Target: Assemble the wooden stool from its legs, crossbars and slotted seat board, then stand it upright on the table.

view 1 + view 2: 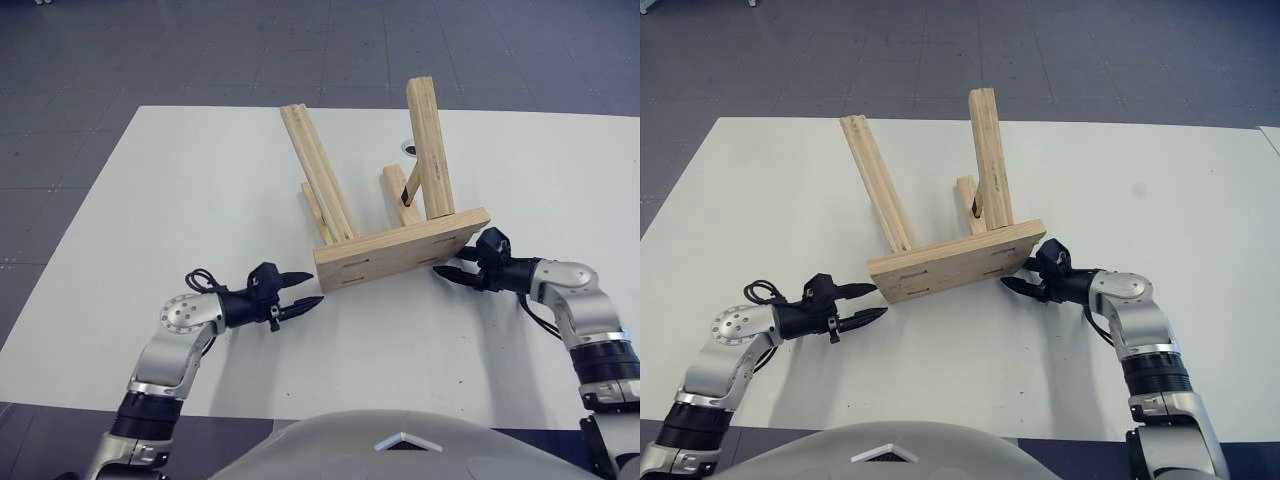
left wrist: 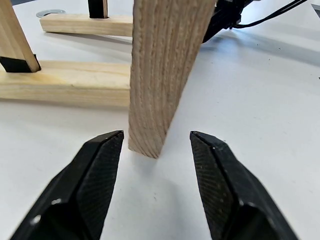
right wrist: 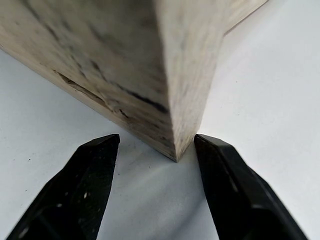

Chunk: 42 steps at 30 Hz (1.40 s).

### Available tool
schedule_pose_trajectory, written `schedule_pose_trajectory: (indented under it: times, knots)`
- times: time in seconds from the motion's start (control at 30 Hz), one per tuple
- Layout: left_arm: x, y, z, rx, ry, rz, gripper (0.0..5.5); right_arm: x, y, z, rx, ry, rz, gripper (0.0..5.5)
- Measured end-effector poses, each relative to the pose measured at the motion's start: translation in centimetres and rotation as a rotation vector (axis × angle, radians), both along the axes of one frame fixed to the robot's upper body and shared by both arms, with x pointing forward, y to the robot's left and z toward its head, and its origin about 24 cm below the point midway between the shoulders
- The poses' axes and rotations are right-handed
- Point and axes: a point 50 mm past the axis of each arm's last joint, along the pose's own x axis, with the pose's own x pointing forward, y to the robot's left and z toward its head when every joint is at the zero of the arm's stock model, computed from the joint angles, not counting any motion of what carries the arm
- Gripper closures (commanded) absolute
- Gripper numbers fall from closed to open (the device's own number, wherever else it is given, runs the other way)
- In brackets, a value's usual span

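Sideways on the white tabletop (image 1: 180,180) lay one stool (image 1: 385,200), its seat board (image 1: 400,250) on edge. Two grippers, the left gripper (image 1: 316,287) and the right gripper (image 1: 447,263), stood spread apart, grasping nothing, one at each lower corner. The head views showed four slots (image 1: 910,276); the wrist views showed each corner framed by the jaws.

The seat board (image 1: 400,250) and legs (image 1: 318,170) of the stool are pale bare wood, matt, with open grain and layered edges, on a smooth matt white bench (image 1: 180,200), while the fingers (image 2: 95,175) of the left pincer (image 1: 314,288) and right pincer (image 1: 450,262) look like matt black, finely textured plastic.
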Motion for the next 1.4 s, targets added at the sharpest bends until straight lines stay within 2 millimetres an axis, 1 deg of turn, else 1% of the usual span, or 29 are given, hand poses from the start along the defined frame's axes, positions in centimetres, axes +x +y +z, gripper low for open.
schedule_pose_trajectory:
  times: [0.1, 0.13, 0.2, 0.27, 0.37, 0.43, 0.53, 0.57, 0.63, 0.73, 0.83, 0.93, 1.03, 1.07, 1.17, 1.3, 1.4]
  knots:
    - [1.0, -0.5, -0.1, -0.003, -0.031, 0.027, 3.05, -0.5, 0.6, 0.4, 0.017, -0.008, 0.044, 2.74]
    - [1.3, -0.4, -0.1, 0.004, -0.038, 0.037, 3.05, -0.7, 1.2, 1.1, 0.048, -0.027, 0.084, 2.74]
    - [1.6, 0.3, -0.1, 0.022, -0.044, 0.050, 3.05, -1.3, 1.6, 2.0, 0.062, -0.033, 0.124, 2.74]
    - [1.6, 0.7, -0.2, 0.031, -0.043, 0.045, 3.05, -1.7, 1.8, 2.5, 0.057, -0.024, 0.141, 2.74]
    - [2.1, 1.6, -0.1, 0.056, -0.048, 0.035, 3.05, -1.5, 2.2, 3.0, 0.082, -0.037, 0.152, 2.74]
    - [2.9, 2.6, -0.2, 0.087, -0.055, 0.034, 3.05, -1.4, 2.6, 3.3, 0.126, -0.037, 0.160, 2.74]
    - [5.0, 4.2, 0.1, 0.141, -0.090, 0.039, 3.05, -1.8, 3.6, 3.9, 0.188, -0.021, 0.205, 2.74]
    - [5.4, 4.4, 0.2, 0.152, -0.100, 0.040, 3.05, -1.8, 3.6, 3.9, 0.191, -0.023, 0.206, 2.74]
    - [5.8, 4.7, 0.3, 0.155, -0.102, 0.024, 3.05, -1.1, 3.4, 3.5, 0.169, -0.039, 0.186, 2.74]
    - [5.6, 4.6, 0.8, 0.130, -0.099, -0.040, 3.05, 0.5, 3.2, 3.6, 0.142, -0.081, 0.166, 2.74]
    - [5.7, 4.3, 1.2, 0.115, -0.108, -0.090, 3.05, 1.4, 3.6, 3.4, 0.146, -0.100, 0.167, 2.74]
    - [6.5, 3.9, 2.0, 0.113, -0.132, -0.130, 3.05, 1.5, 4.3, 3.4, 0.156, -0.097, 0.239, 2.74]
    - [6.9, 3.8, 2.2, 0.106, -0.129, -0.140, 3.05, 1.4, 4.4, 3.5, 0.147, -0.105, 0.317, 3.22]
    - [7.0, 3.7, 2.4, 0.092, -0.125, -0.169, 3.05, 1.3, 4.3, 3.4, 0.153, -0.111, 0.348, 3.43]
    - [7.2, 3.2, 3.3, 0.034, -0.130, -0.246, 3.05, 1.7, 3.8, 3.1, 0.159, -0.129, 0.390, 3.84]
    - [6.8, 3.2, 3.6, 0.003, -0.102, -0.321, 3.05, 2.3, 3.1, 2.8, 0.142, -0.174, 0.448, 3.87]
    - [6.5, 3.3, 3.7, 0.027, -0.100, -0.378, 3.05, 2.4, 2.8, 2.6, 0.142, -0.194, 0.469, 3.87]
